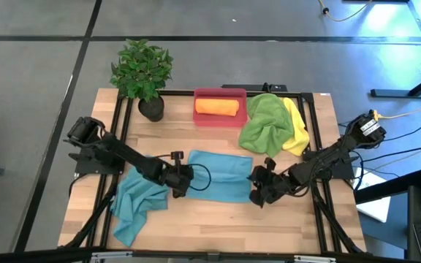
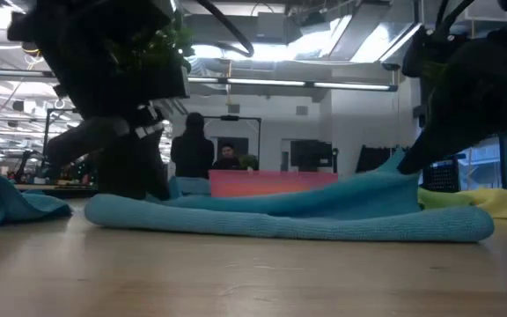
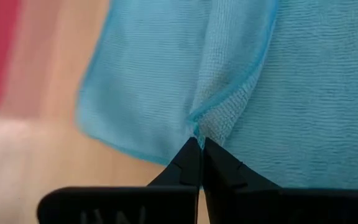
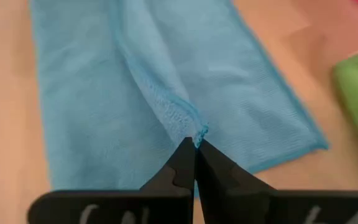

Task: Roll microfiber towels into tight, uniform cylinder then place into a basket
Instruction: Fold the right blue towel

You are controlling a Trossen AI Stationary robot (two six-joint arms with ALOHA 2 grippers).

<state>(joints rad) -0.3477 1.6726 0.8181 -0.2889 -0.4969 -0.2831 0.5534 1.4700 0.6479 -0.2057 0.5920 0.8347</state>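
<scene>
The flat teal towel (image 1: 221, 175) at the worktop's (image 1: 269, 226) centre looks light, limp and prone to sagging, so it is best taken by its hemmed edges, as here. The left pincer (image 1: 183, 180) is closed on the hem at the towel's 9 o'clock end; the right pincer (image 1: 258, 187) is closed on the hem at its 3 o'clock end. Both arms reach low and inward. An orange roll (image 1: 217, 107) lies in the basket (image 1: 220, 120) at 12 o'clock.
</scene>
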